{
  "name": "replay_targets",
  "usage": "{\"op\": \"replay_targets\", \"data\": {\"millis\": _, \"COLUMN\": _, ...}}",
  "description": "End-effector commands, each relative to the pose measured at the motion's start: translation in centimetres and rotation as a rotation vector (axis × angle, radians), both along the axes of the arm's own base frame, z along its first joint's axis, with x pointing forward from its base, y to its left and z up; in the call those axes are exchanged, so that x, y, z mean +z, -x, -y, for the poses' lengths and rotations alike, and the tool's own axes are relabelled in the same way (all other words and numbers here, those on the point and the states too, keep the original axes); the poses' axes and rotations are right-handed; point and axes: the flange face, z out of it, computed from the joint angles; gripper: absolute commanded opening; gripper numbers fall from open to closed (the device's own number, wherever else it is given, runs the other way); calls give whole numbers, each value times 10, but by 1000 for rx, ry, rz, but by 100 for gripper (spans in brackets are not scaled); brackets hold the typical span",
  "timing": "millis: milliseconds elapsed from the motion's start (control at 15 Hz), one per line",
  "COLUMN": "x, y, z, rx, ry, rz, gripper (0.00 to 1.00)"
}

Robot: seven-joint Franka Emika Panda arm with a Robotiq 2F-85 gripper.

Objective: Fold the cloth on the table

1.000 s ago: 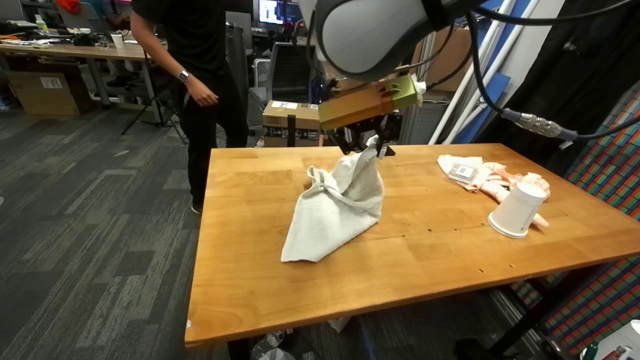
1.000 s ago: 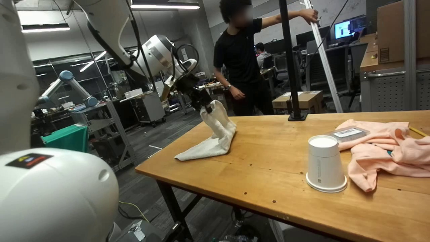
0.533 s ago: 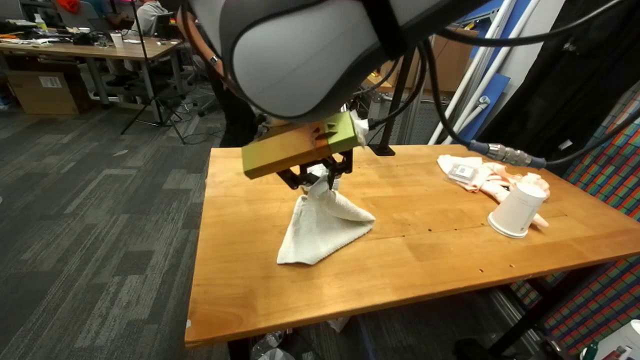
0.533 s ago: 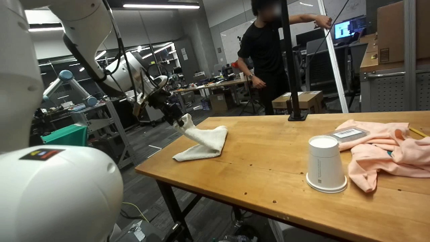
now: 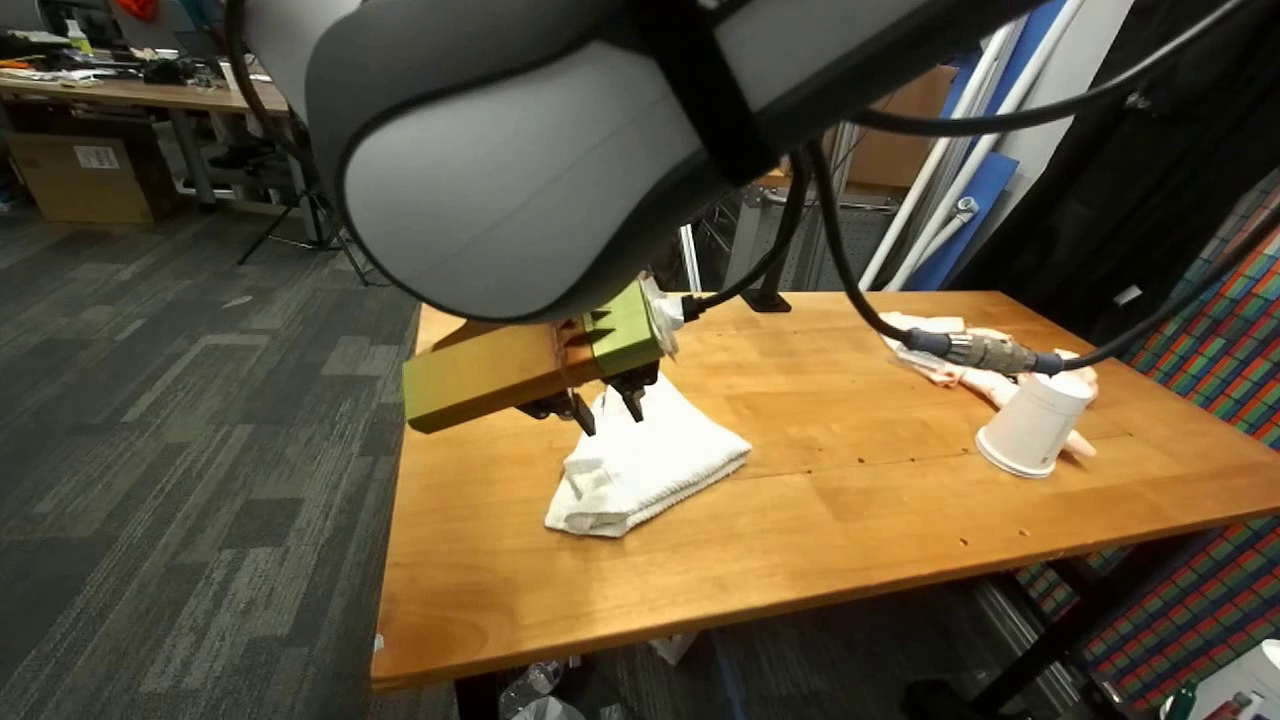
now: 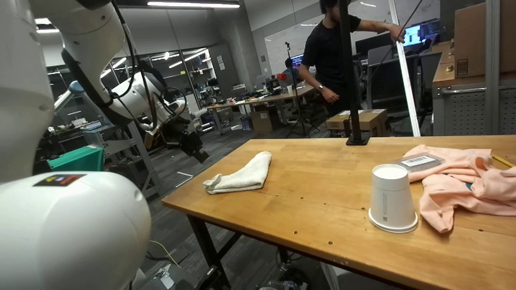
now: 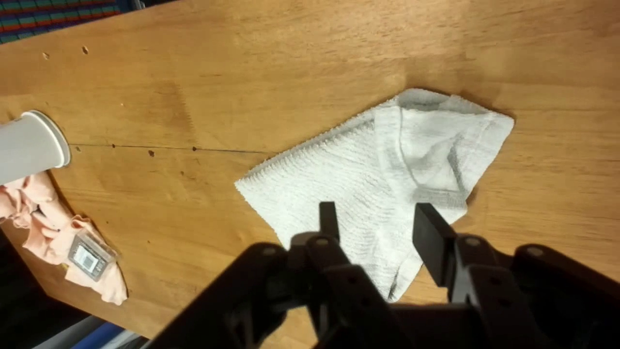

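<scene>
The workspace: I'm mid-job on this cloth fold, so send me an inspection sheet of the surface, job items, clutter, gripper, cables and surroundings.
Surface: wooden table, with small dark holes in it.
Job's things: white cloth lies on the table, folded over itself, rumpled at one end.
Clutter: upturned white cup; crumpled peach fabric beside it, with a labelled plastic case lying on the fabric.
Gripper: open, holding nothing, clear of the cloth.
Cables: black cable with a metal connector loops beside the arm; whether it touches anything is unclear.
Surroundings: in an exterior view, a person in black stands beyond the table, reaching toward a pale pole; cardboard box nearby.
</scene>
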Motion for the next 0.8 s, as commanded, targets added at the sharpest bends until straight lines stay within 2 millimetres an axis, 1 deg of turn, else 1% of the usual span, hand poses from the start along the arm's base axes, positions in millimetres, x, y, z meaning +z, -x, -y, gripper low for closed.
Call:
{"op": "replay_targets", "data": {"millis": 0, "x": 12, "y": 5, "z": 7, "rx": -12, "ry": -21, "rz": 28, "gripper": 77}}
{"op": "replay_targets", "data": {"millis": 200, "x": 13, "y": 6, "z": 16, "rx": -13, "ry": -40, "rz": 23, "gripper": 98}}
{"op": "replay_targets", "data": {"millis": 333, "x": 13, "y": 10, "z": 26, "rx": -1, "ry": -62, "rz": 25, "gripper": 100}}
{"op": "replay_targets", "data": {"millis": 400, "x": 3, "y": 2, "z": 11, "rx": -3, "ry": -23, "rz": 11, "gripper": 100}}
{"op": "replay_targets", "data": {"millis": 733, "x": -4, "y": 3, "z": 12, "rx": -2, "ry": -17, "rz": 0, "gripper": 100}}
